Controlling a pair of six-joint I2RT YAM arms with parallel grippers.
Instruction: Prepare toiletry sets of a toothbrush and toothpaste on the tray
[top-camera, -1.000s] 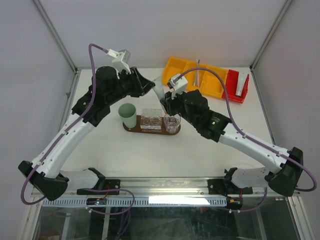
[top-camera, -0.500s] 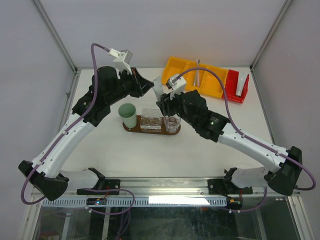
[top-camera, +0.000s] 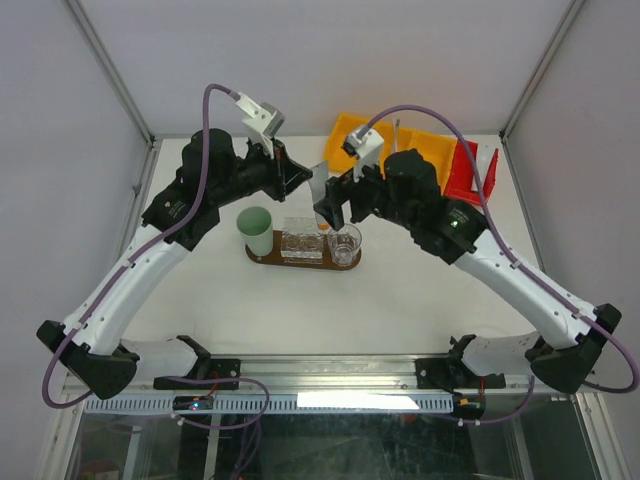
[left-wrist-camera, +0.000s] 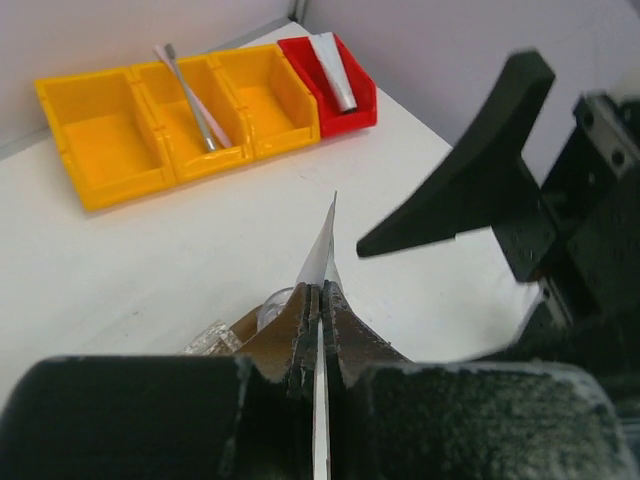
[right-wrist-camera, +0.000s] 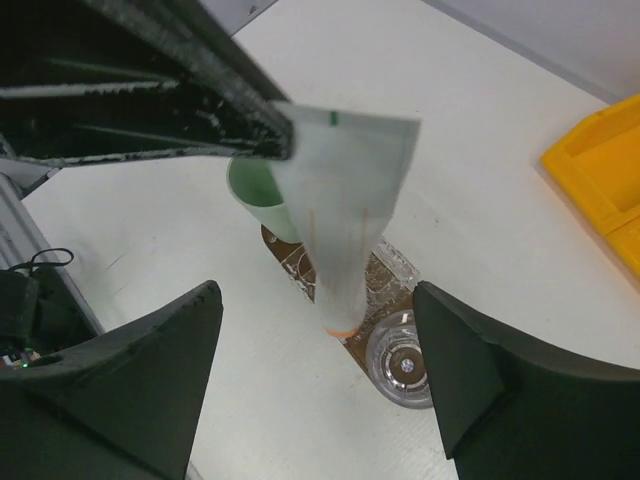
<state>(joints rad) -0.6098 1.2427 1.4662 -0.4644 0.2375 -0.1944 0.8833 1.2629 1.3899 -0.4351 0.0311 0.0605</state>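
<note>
A white toothpaste tube (right-wrist-camera: 345, 220) hangs cap down above the brown tray (right-wrist-camera: 385, 275). My left gripper (left-wrist-camera: 322, 290) is shut on its flat crimped end (left-wrist-camera: 325, 240). From above, the tube (top-camera: 318, 190) shows between the two wrists, with the left gripper (top-camera: 300, 178) beside it. My right gripper (right-wrist-camera: 315, 300) is open, its fingers wide on either side of the tube and not touching it; from above the right gripper (top-camera: 335, 205) sits over the tray's right end (top-camera: 300, 262). A grey toothbrush (left-wrist-camera: 190, 95) lies in the yellow bin (left-wrist-camera: 160, 110).
On the tray stand a mint-green cup (top-camera: 257, 228), a square clear glass (top-camera: 302, 240) and a round clear glass (top-camera: 344, 243). The yellow bin (top-camera: 350, 130) and a red bin (top-camera: 470, 175) holding another tube (top-camera: 487, 165) sit at the back right.
My right gripper has opened and let go of the tube. My left gripper closed on the tube's crimped end and holds it alone.
</note>
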